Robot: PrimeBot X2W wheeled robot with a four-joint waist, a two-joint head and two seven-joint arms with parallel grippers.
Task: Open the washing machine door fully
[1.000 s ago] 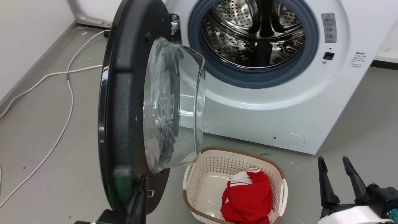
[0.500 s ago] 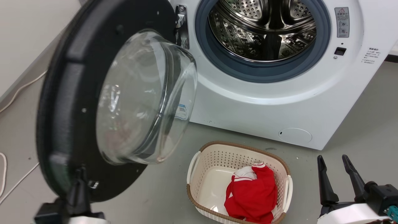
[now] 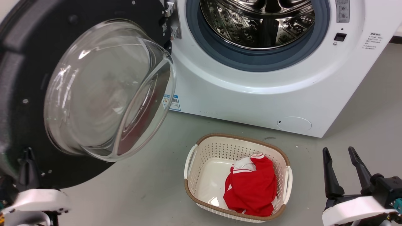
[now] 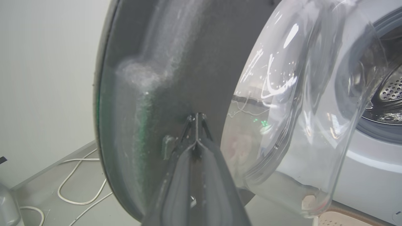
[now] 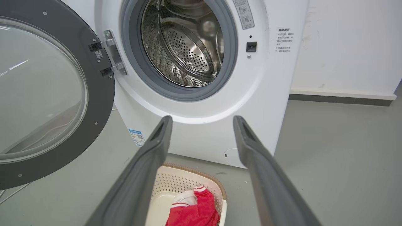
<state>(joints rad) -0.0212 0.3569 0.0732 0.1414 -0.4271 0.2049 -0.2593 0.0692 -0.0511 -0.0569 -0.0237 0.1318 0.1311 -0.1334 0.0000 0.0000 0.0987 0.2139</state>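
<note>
Logged washing machine door [image 3: 22, 47] wide open, 9 o'clock of washing machine [image 3: 251, 94]. Found left pincer [image 4: 196, 117] clenched, tips at door; right pincer [image 3: 338, 150] released, 5 o'clock.

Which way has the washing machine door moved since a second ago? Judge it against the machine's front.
Yes. The washing machine door has swung wider open, leftward about its hinge, away from the front of the washing machine.

There was one washing machine [image 3: 251, 103], with one door [image 3: 94, 12] on its hinge side and one blue label [image 3: 171, 102] and one round cap [image 3: 294, 124] at its base. Before it stood one basket [image 3: 201, 147] holding one red garment [image 3: 251, 191]. Two grippers faced the machine: the left gripper [image 3: 28, 153] and the right gripper [image 3: 338, 149].
</note>
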